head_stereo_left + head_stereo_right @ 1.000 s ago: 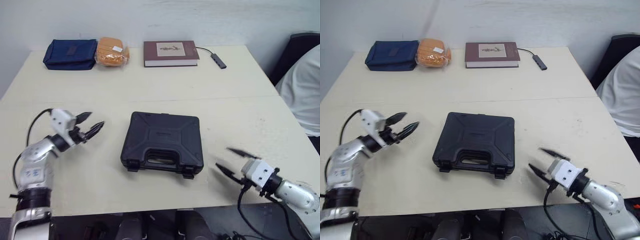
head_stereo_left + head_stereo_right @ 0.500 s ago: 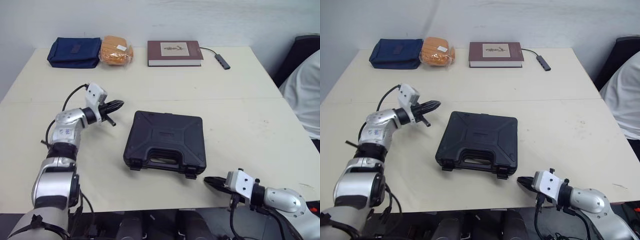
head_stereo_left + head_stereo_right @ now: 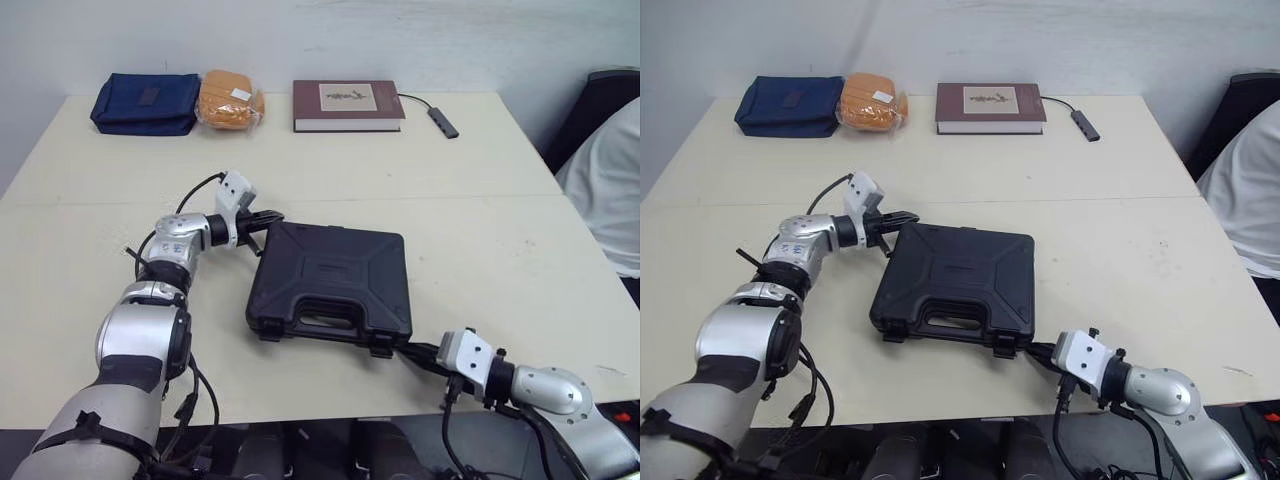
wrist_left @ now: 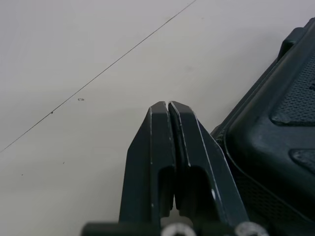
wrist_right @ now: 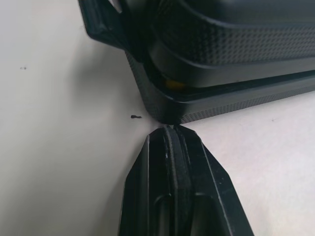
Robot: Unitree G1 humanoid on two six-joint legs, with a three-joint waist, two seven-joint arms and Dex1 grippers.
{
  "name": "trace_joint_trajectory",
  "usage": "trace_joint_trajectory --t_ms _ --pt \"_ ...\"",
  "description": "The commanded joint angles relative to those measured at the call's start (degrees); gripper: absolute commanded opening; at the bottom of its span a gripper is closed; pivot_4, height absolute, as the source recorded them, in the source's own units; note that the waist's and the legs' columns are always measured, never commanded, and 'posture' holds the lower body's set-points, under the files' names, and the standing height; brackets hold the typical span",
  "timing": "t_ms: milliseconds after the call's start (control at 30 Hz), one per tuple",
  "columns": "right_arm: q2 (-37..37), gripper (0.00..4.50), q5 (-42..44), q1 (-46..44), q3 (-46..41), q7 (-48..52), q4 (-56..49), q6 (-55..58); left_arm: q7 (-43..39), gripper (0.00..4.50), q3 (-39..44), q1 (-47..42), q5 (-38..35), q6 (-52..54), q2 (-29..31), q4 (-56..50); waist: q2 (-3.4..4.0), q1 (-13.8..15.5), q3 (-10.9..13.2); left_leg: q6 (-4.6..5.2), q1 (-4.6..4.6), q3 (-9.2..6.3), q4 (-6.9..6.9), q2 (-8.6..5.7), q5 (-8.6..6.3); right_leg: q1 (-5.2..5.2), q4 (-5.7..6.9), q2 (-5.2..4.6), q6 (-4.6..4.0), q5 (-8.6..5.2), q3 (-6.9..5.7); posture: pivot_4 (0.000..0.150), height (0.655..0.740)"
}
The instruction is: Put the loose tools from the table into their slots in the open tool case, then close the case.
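The black tool case lies shut on the table, handle toward me, with no loose tools in sight. My left gripper is shut with nothing in it, its tips at the case's far left corner. In the left wrist view the pressed-together fingers sit right beside the case wall. My right gripper is also shut and empty, low on the table at the case's near right corner. In the right wrist view its tip touches the case's lower edge by a latch.
Along the table's far edge lie a blue pouch, an orange packet, a maroon book and a small adapter on a cable. A person in white sits by a dark chair at the right.
Both grippers went from open to shut. The left one swung right to the case's far left corner. The right one slid left to the case's near right corner.
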Motion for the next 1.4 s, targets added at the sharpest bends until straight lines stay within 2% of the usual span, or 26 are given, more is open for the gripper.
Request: trace_joint_trajectory --t_ms 33,300,467,600,733,867,1233,1400 --pt "1.63 0.0 -1.73 -1.65 -0.55 -1.83 1.02 -0.54 -7.59 0.02 0.17 -0.62 0.18 -1.44 -0.49 0.02 0.0 -0.16 0.0 0.0 0.0 0.01 -0.01 0.0 0.0 -0.01 0.02 0.0 0.0 0.0 0.02 0.15 0.74" --pt "3.94 0.0 -4.2 -5.66 -0.81 -2.96 5.65 -2.42 -18.43 0.02 0.33 2.25 -0.26 -1.11 2.97 -1.92 -0.11 -0.07 -0.04 0.01 0.0 0.02 0.07 -0.03 -0.01 -0.01 0.04 0.01 0.0 0.0 0.02 0.15 0.74" --pt "4.86 0.0 -5.07 -7.42 -1.59 -4.22 6.99 -1.77 -20.81 0.02 1.43 4.44 -1.03 -1.09 4.55 -4.45 -0.12 -0.1 -0.05 0.01 -0.01 0.01 0.05 0.0 -0.01 -0.01 0.07 -0.04 0.0 0.0 0.02 0.15 0.74" --pt "-1.53 0.0 -1.82 -3.08 -5.29 1.34 4.04 2.71 -20.56 0.02 2.28 7.03 -1.34 -1.26 6.19 -6.77 -0.11 -0.03 -0.04 0.02 -0.01 0.01 0.04 -0.01 -0.02 -0.01 0.1 -0.08 0.0 0.0 0.05 0.15 0.74" --pt "-6.13 0.0 5.63 2.53 -8.65 7.11 -1.93 9.0 -20.63 0.02 2.54 7.93 -1.96 -0.55 5.94 -8.15 -0.13 0.39 -0.05 0.1 -0.05 -0.05 0.07 -0.03 -0.06 0.05 0.06 -0.08 0.02 0.01 -0.03 0.15 0.74" --pt "-8.06 0.0 9.45 7.16 -5.89 10.57 -8.37 15.07 -20.68 0.02 2.23 8.15 -1.78 -0.54 5.18 -8.95 -0.16 0.35 -0.05 0.11 -0.08 -0.11 0.16 0.02 -0.1 0.05 -0.03 -0.2 0.02 0.01 -0.03 0.15 0.74" --pt "-3.79 0.0 6.47 5.27 1.34 7.16 -9.71 17.07 -17.52 0.02 0.65 5.43 0.18 -1.91 2.95 -7.26 -0.29 0.02 -0.13 0.04 -0.08 -0.12 0.14 0.07 -0.13 0.05 -0.03 -0.15 0.02 0.01 -0.08 0.15 0.74" --pt "0.63 0.0 1.58 2.77 1.08 2.49 -6.47 11.01 -20.23 0.02 -0.59 6.04 0.89 -1.57 2.92 -7.01 -0.29 -0.12 -0.13 0.0 -0.04 -0.08 0.13 0.09 -0.14 0.04 -0.01 -0.1 0.01 0.01 -0.04 0.15 0.74"
